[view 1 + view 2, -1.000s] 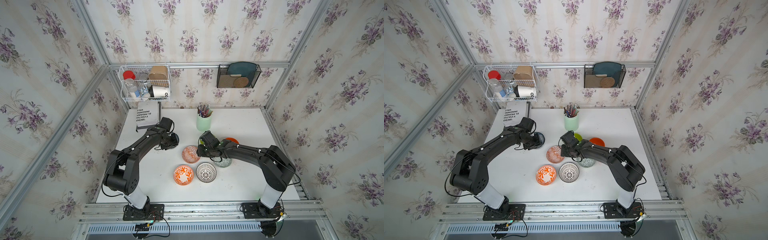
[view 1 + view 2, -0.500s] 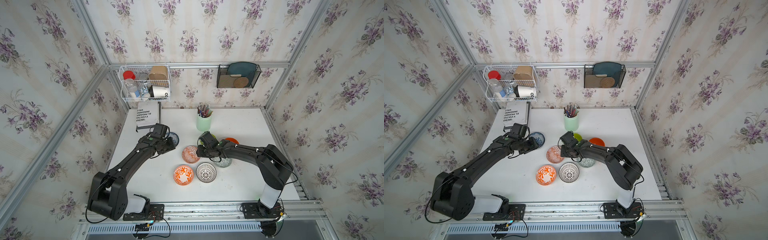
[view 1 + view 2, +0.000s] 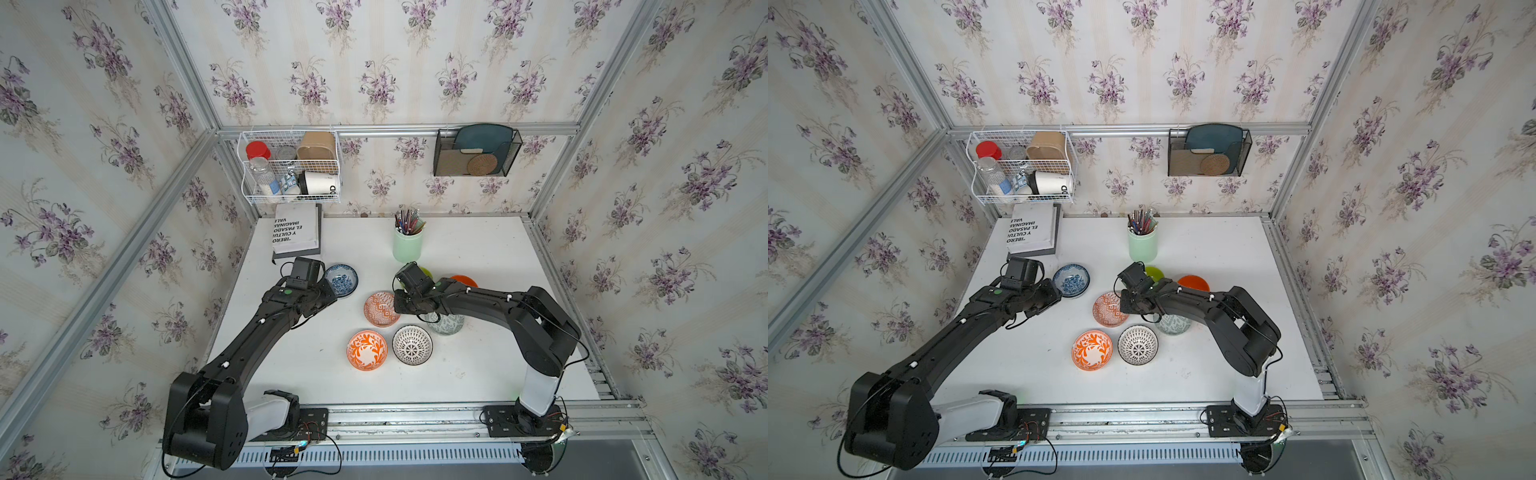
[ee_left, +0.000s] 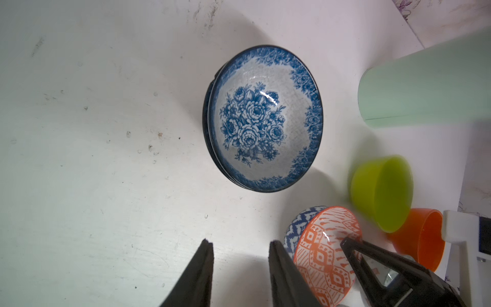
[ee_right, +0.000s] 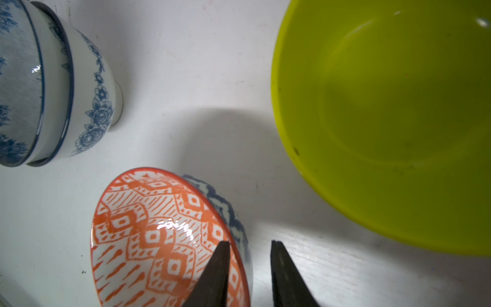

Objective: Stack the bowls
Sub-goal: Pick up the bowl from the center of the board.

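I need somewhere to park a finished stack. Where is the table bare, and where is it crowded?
Bare: the back right corner of the table, between the pen cup and the right wall; the front strip between the black-and-white bowl and the rail. Crowded: the middle, from the blue bowls to the plain orange bowl.

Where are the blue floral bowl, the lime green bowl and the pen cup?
blue floral bowl (image 4: 265, 119), left wrist view, painted inside.
lime green bowl (image 5: 385, 106), right wrist view, inner floor.
pen cup (image 3: 408, 249), in a top view, side wall.
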You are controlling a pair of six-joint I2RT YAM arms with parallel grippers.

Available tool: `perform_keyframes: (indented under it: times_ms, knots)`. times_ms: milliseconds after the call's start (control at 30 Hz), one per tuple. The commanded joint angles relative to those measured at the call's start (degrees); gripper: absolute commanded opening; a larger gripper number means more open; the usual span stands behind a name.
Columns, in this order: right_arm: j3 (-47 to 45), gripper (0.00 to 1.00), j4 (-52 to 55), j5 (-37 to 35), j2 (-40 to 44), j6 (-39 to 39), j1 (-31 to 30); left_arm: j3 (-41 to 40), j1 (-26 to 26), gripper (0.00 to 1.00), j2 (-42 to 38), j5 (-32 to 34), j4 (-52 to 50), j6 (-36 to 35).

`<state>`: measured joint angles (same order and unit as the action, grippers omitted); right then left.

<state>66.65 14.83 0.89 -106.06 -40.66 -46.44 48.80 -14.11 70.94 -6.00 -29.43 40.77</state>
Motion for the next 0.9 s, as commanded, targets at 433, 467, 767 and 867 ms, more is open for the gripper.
perform_keyframes:
  times_ms: [433,467,767,867]
  knots:
    - [2.7,0.0,3.0,-1.3,0.1,-1.2,-0.1,-3.3,1.0,0.69,-3.9,2.1,3.4,2.5]
    - [3.0,0.0,3.2,-1.3,0.2,-1.4,-0.1,-3.3,1.0,0.78,-3.9,2.1,3.3,2.5]
    - [12.4,0.0,9.7,-2.7,0.7,-0.4,-0.1,-5.3,1.2,0.93,-7.2,4.1,3.2,3.9]
    - [18.4,0.0,13.1,-3.3,-1.4,0.6,-0.1,-7.1,1.3,0.93,-10.2,5.8,3.2,5.2]
